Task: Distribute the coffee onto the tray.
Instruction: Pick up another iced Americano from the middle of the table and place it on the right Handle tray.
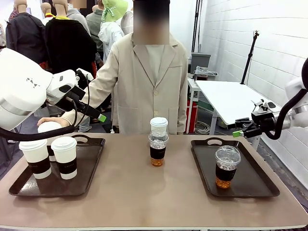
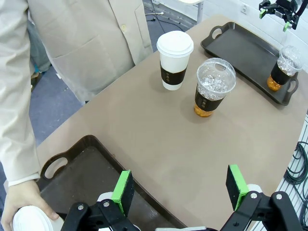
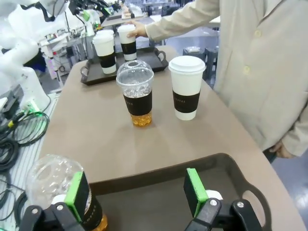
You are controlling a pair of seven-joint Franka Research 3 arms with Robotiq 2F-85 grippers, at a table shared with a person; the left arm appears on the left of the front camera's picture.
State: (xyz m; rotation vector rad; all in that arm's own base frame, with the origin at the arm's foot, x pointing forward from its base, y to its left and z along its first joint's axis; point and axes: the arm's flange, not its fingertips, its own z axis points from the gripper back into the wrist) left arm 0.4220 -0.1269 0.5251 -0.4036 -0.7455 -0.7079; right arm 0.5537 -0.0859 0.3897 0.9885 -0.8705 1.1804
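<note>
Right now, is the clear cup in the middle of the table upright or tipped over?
Upright. The clear cup stands on its base on the table, dome lid on top, amber drink sitting at the bottom.

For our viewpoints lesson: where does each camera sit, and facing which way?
Front: between the arms, facing the person across the table; left arm and right arm show.
Left wrist: on that arm, looking past its open left hand to the left tray.
Right wrist: likewise, right hand, right tray.
Shared: centre paper cup and iced cup.
</note>
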